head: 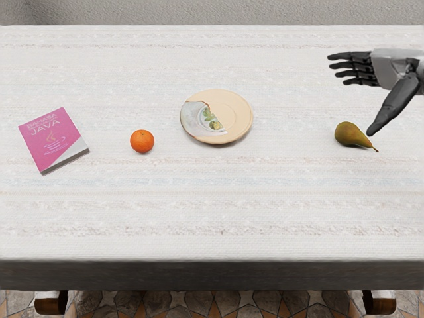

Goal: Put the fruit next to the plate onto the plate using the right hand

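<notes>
the step in hand looks like the reach, with no grasp made yet: the right hand [384, 71] hovers over the table [265, 199] near its right edge, holding nothing, its four dark fingers [361, 66] stretched out and slightly fanned toward 9 o'clock and the thumb [391, 109] angled down. the thumb tip ends just beside the pear [351, 135], at about 3 o'clock from it; whether they touch i cannot tell. the pear lies on its side, stem toward 4 o'clock, well apart from the plate [235, 109] at the plate's 3 o'clock. an orange [142, 141] sits nearer to the plate, at its 8 o'clock, and a pink book [52, 139] lies further out the same way. neither fruit is on the plate, so the task is barely begun. going by the hand's place, the pear seems to be the fruit aimed at, though the orange is the closer of the two to the plate. the next move calls for lowering the palm over the pear's fat end, closing fingers and thumb around it, lifting, then carrying it toward 9 o'clock to the plate. the pear is smooth and tapered, so a loose pinch may let it roll or slip.
</notes>
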